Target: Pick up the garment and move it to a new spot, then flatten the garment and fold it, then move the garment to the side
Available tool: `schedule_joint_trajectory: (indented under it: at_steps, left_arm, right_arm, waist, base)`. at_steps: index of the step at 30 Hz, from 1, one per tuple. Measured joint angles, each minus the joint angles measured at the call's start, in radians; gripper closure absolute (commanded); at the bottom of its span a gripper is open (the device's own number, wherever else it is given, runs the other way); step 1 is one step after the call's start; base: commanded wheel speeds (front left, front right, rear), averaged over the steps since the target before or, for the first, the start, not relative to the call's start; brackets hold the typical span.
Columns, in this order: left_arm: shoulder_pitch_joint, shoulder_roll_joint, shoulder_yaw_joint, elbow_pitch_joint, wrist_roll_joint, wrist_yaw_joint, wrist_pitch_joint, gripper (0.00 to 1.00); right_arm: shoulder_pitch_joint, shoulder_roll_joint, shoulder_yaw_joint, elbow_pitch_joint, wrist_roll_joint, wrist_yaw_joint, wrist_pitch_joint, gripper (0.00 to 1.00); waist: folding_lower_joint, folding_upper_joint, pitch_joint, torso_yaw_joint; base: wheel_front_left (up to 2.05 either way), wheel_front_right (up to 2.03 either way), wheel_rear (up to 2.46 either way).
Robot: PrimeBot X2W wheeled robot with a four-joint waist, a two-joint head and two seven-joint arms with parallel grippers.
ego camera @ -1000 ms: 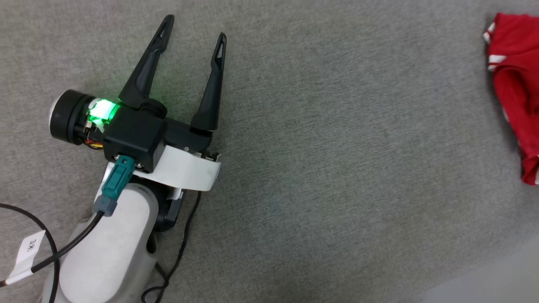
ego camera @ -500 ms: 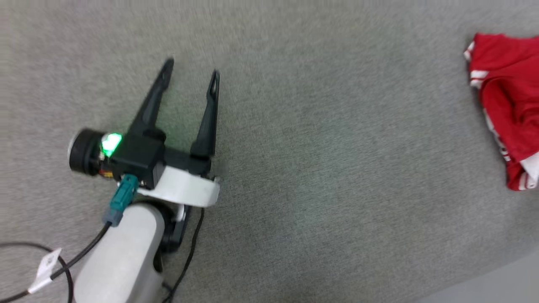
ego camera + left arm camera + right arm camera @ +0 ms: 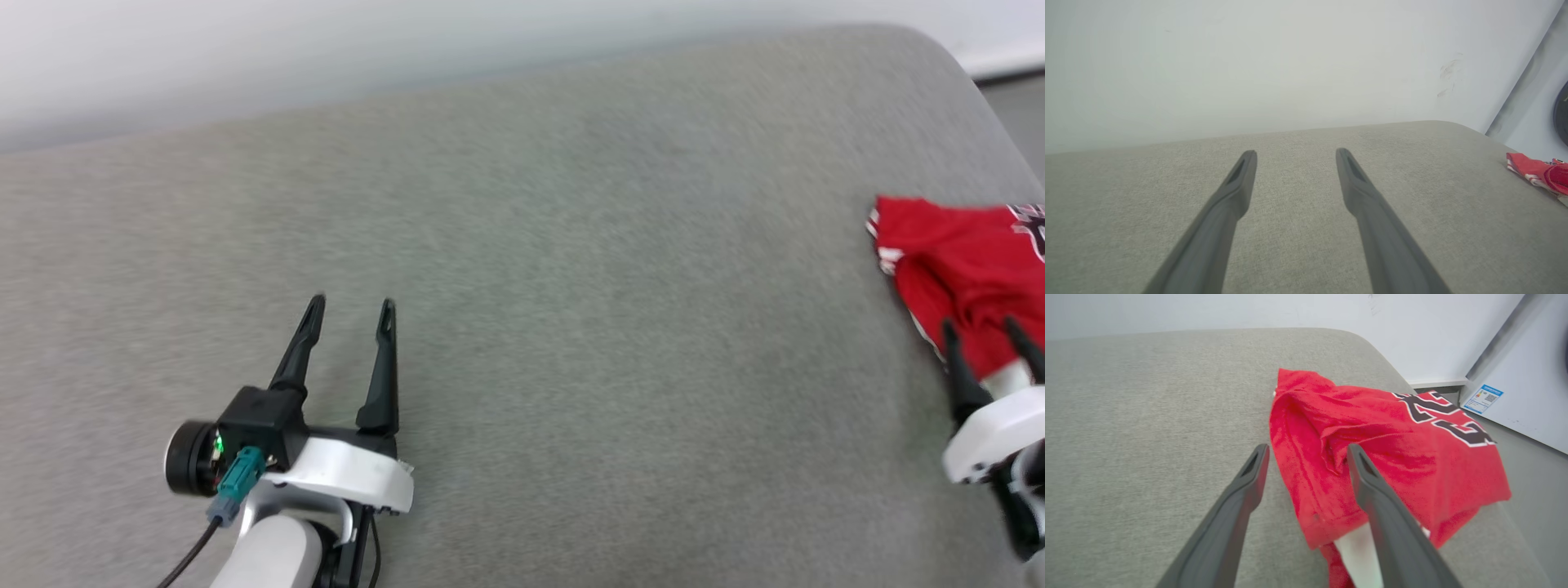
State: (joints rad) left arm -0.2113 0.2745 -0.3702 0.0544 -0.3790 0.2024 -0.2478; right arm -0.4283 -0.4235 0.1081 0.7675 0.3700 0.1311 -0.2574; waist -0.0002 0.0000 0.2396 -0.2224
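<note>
The garment (image 3: 963,269), a red jersey with black white-outlined lettering, lies folded at the right edge of the grey surface. In the right wrist view the garment (image 3: 1392,445) partly hangs over that edge, a white sleeve peeking out below. My right gripper (image 3: 984,335) is open just above the garment's near side, holding nothing; the right gripper (image 3: 1308,453) has the fabric showing between its spread fingers. My left gripper (image 3: 351,306) stands open over bare surface at the lower left. In the left wrist view the left gripper (image 3: 1295,153) is empty, and the garment (image 3: 1539,173) shows far right.
The grey padded surface (image 3: 571,286) stretches wide between both arms. A pale wall (image 3: 326,49) runs along its far edge. Beyond the rounded right corner is floor and a white panel with a blue label (image 3: 1484,398).
The head camera has tilted up, bringing the far wall and the surface's corner into view. The right gripper now shows at the garment's near side.
</note>
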Motion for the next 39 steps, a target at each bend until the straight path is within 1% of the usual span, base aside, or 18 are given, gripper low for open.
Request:
schedule_joint_trajectory:
  at_steps: [4, 9, 13, 16, 21, 27, 39]
  left_arm:
    - [0.038, -0.002, 0.017, 0.026, -0.017, 0.0, -0.006, 0.0]
    - [0.083, -0.002, 0.042, 0.05, -0.029, 0.002, -0.011, 0.0]
    - [0.133, 0.008, 0.064, 0.065, -0.032, 0.008, -0.012, 0.0]
    - [0.171, 0.023, 0.067, 0.071, -0.032, 0.001, -0.012, 0.0]
    - [0.209, 0.034, 0.075, 0.069, -0.037, 0.0, -0.012, 0.0]
    - [0.227, 0.028, 0.072, 0.068, -0.041, -0.003, -0.012, 0.0]
    - [0.226, 0.022, 0.067, 0.086, -0.045, -0.018, -0.012, 0.0]
  right_arm:
    - [0.08, 0.061, -0.007, -0.122, -0.018, 0.0, 0.0, 0.0]
    - [0.195, 0.145, -0.052, -0.319, -0.08, 0.0, 0.022, 0.0]
    - [0.305, 0.203, -0.089, -0.49, -0.136, 0.0, 0.074, 0.0]
    - [0.38, 0.243, -0.109, -0.613, -0.168, 0.0, 0.124, 0.0]
    - [0.477, 0.291, -0.133, -0.766, -0.196, 0.0, 0.196, 0.0]
    - [0.522, 0.32, -0.143, -0.841, -0.197, 0.0, 0.238, 0.0]
    - [0.527, 0.327, -0.146, -0.862, -0.197, 0.0, 0.258, 0.0]
  waist:
    - [0.0, 0.0, -0.057, 0.058]
    - [0.0, 0.0, -0.125, 0.124]
    - [-0.0001, 0.0, -0.181, 0.162]
    - [-0.0001, 0.0, -0.219, 0.182]
    - [-0.0001, 0.0, -0.258, 0.205]
    - [0.0, 0.0, -0.274, 0.21]
    - [0.0001, 0.0, -0.277, 0.215]
  base:
    - [0.0, 0.0, 0.0]
    - [0.0, 0.0, 0.0]
    - [0.0, 0.0, 0.0]
    - [0.0, 0.0, 0.0]
    - [0.0, 0.0, 0.0]
    - [0.0, 0.0, 0.0]
    - [0.0, 0.0, 0.0]
